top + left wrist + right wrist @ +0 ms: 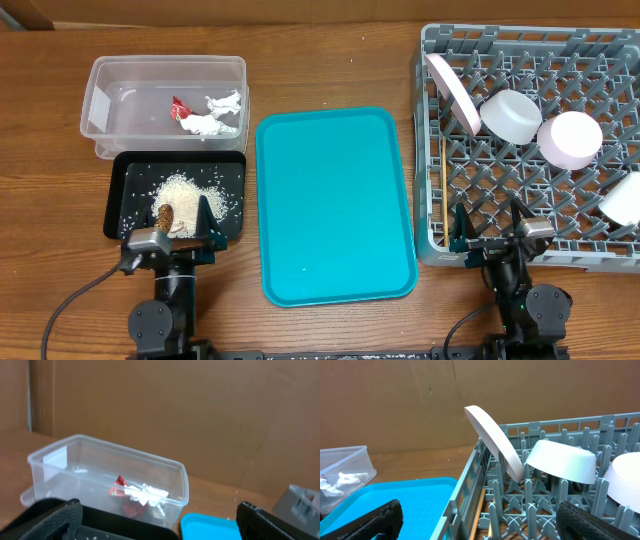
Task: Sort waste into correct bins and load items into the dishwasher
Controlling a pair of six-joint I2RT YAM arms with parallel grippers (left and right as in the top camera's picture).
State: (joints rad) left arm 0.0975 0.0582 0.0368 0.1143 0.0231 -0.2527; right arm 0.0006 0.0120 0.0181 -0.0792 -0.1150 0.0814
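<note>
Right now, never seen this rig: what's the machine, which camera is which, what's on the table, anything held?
Two robot arms stand at the near edge of a table. One picture looks down from above; the others look out from each wrist. The left end effector and right end effector are open, holding nothing. A clear tub holds a red wrapper and tissue; a black tray holds rice and a brown scrap. A teal tray lies mid-table. The grey rack holds a plate, two bowls and a cup.

Both arms folded low, bases directly behind grippers. Ahead of wrist, left gripper jaws spread wide, nothing between. Same for right gripper: jaws wide, empty.
</note>
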